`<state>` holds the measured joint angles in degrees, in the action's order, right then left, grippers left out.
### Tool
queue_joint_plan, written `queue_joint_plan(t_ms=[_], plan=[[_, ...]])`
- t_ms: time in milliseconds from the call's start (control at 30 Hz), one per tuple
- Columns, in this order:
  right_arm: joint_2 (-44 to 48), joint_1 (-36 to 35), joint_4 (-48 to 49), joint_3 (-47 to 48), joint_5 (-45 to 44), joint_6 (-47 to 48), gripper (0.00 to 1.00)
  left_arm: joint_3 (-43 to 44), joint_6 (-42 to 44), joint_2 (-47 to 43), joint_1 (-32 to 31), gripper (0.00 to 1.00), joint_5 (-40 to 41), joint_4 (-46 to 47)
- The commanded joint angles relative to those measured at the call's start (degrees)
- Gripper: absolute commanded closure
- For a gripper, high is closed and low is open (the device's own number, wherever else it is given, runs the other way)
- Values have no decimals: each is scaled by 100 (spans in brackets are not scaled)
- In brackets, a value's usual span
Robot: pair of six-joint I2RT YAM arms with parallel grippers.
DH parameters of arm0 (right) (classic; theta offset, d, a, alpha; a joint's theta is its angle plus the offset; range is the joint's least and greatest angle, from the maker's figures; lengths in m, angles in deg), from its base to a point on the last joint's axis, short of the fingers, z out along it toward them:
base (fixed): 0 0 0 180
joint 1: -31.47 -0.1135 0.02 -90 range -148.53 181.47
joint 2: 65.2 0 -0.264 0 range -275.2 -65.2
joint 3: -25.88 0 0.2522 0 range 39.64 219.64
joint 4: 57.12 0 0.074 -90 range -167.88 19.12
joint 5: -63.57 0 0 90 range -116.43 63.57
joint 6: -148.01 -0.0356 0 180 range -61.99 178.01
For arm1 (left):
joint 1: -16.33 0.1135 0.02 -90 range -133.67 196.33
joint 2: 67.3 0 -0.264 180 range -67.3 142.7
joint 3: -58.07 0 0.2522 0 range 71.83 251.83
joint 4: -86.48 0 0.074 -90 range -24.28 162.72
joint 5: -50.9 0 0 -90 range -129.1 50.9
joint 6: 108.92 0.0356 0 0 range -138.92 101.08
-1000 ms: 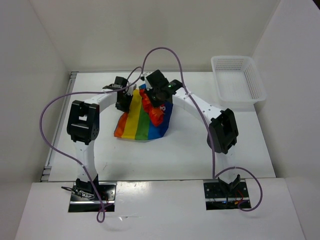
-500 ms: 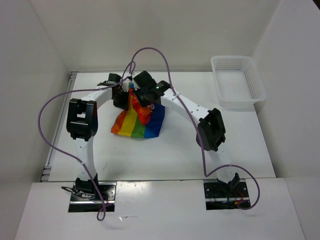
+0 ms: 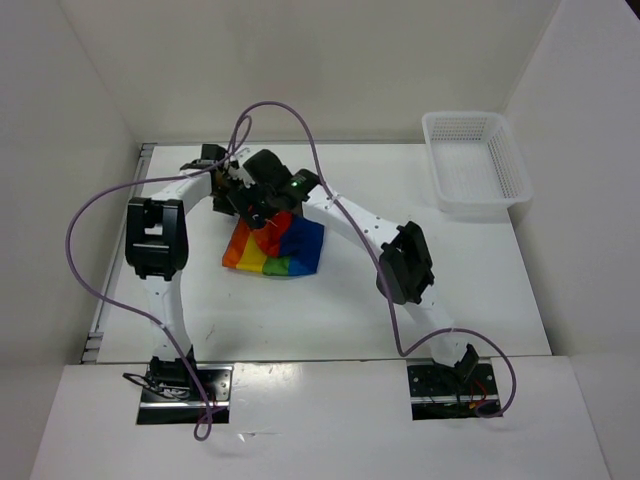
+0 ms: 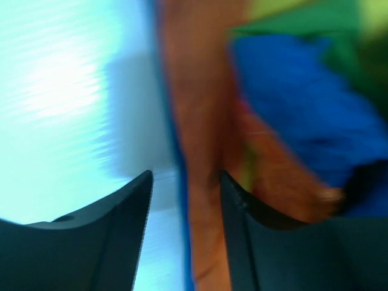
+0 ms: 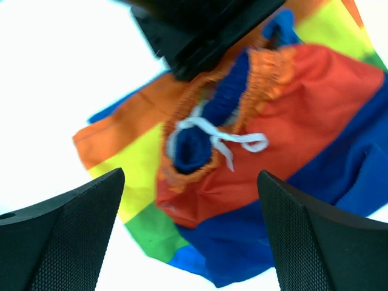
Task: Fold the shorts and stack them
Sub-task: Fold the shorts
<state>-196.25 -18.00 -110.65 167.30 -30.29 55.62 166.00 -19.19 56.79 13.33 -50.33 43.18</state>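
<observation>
Right gripper (image 5: pixel 189 176): jaws stood wide apart above the shorts (image 3: pixel 280 245), which lay bunched left of centre on the table (image 3: pixel 400 290). Left gripper (image 4: pixel 185 182): orange hem between narrow jaws; I couldn't tell if gripped. Rainbow stripes, white drawstring (image 5: pixel 224 140) knotted.

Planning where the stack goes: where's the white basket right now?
In the top view, the basket sits at the far right corner of the table, apart from the shorts lying left of centre.
</observation>
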Motion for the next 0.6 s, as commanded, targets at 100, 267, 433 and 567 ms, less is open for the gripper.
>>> queue_joint_plan(t_ms=[100,267,433,567], plan=[[887,-150,373,453,579,476,5,232,27,-201,660,33,385,-447],[1650,-150,636,-590,-209,880,15,426,27,-868,661,24,437,-745],[2574,-150,1041,-2796,-1020,1293,18,375,27,-1729,294,21,-790,-1352],[3075,-37,1226,-3949,-977,1251,18,-108,27,-1871,-173,15,-1040,-1599]])
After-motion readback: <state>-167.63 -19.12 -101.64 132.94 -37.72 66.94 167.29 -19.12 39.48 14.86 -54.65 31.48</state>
